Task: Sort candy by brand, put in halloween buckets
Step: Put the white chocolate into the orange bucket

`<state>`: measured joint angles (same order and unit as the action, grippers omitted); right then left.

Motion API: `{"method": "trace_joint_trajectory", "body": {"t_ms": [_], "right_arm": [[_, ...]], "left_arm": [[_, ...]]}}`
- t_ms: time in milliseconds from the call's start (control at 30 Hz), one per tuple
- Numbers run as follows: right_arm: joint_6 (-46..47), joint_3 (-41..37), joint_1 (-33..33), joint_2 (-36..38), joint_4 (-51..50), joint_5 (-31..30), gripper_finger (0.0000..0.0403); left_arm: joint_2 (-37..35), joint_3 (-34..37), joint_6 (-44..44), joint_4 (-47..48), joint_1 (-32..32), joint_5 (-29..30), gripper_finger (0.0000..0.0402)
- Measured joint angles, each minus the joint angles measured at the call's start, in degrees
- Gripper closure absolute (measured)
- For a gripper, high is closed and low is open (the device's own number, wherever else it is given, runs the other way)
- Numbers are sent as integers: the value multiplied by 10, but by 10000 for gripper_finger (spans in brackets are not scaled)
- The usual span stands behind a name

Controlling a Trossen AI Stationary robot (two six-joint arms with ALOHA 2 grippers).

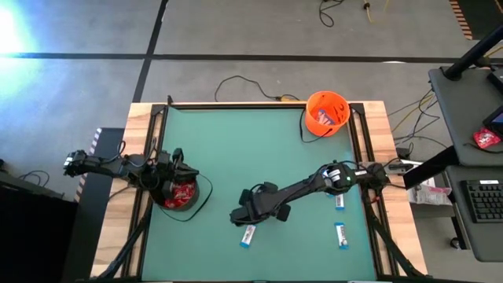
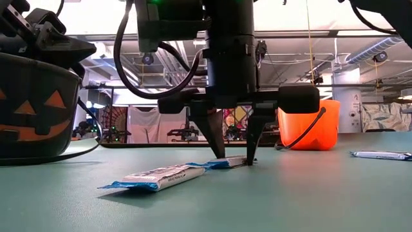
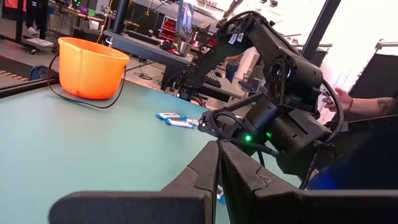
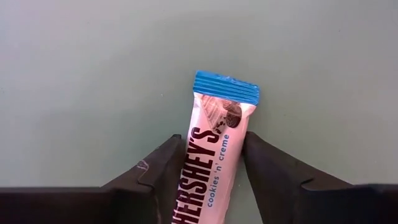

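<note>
Right gripper (image 1: 245,214) sat low over the middle of the green table (image 1: 228,149) in the high view, your arm stretched across from the right edge. Its own bar was hidden under the gripper there; another white-and-blue bar (image 1: 248,235) lay just beside it, and two more (image 1: 341,234) lay well apart nearer the right edge. Your orange bucket (image 1: 326,112) stood at the far right corner. Your left gripper (image 1: 174,169) waited over the black bucket (image 1: 181,192), which held red packets.

Level with the table, the right gripper (image 2: 233,154) had its fingertips down at the surface with a bar (image 2: 222,162) between them, parted about as wide as the bar. A second bar (image 2: 154,177) lay close in front. If you had drifted sideways while lifting, a finger could have dragged that neighbour along.

From the left wrist, the left gripper's fingers (image 3: 214,180) looked pressed together with nothing in them, and the orange bucket (image 3: 92,67) showed far across the table.

From the right wrist, the bar (image 4: 214,158) ran lengthwise between the fingers (image 4: 155,171), each just at a long edge. I judge the wrapper slick; a light or off-centre squeeze could have let it pivot or slip out on the way to the orange bucket.
</note>
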<state>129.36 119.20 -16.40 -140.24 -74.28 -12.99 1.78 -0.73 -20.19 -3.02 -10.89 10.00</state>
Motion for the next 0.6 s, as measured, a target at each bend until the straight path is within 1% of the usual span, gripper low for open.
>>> {"method": "trace_joint_trajectory", "body": {"t_ms": [333,400,600], "right_arm": [[-2,1,-2,-1,-22,-32,313],[-2,5,-2,-1,-32,-44,320],[-18,27,0,5,-69,-50,326]], "left_arm": [[0,0,0,0,0,0,402],[0,0,0,0,0,0,402],[0,0,0,0,0,0,402]]}}
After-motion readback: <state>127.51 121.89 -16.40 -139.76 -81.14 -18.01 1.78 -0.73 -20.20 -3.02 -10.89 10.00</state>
